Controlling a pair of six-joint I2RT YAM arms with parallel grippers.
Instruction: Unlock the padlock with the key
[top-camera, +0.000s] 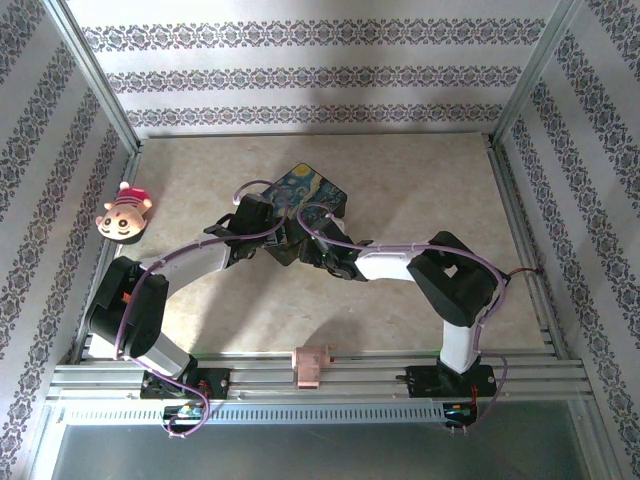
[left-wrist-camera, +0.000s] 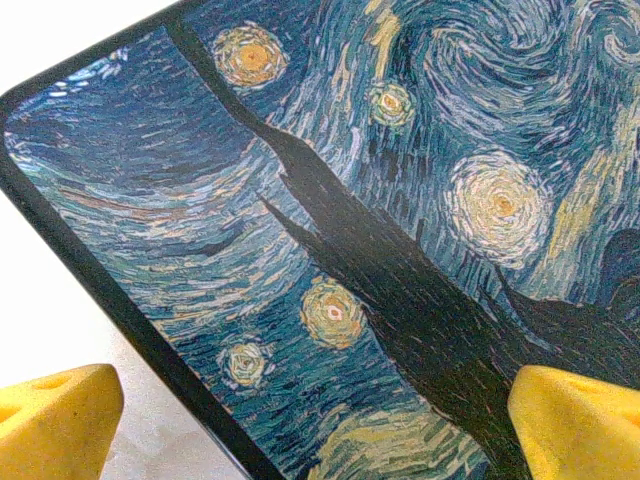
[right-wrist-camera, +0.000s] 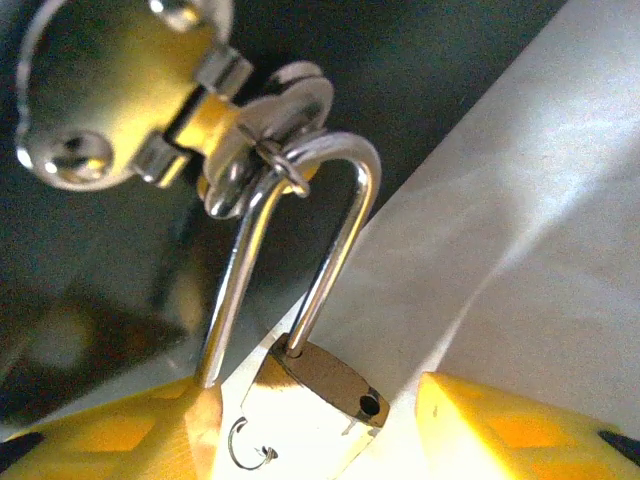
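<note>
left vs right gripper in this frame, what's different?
The left gripper hovers over the painted box lid with nothing between its fingers. The right gripper has the padlock body between its fingers. The left gripper looks onto the lid. The right gripper faces the box's front, where the padlock's shackle passes through the clasp. Shared: yellow fingers, both open, neither clamped on anything.
</note>
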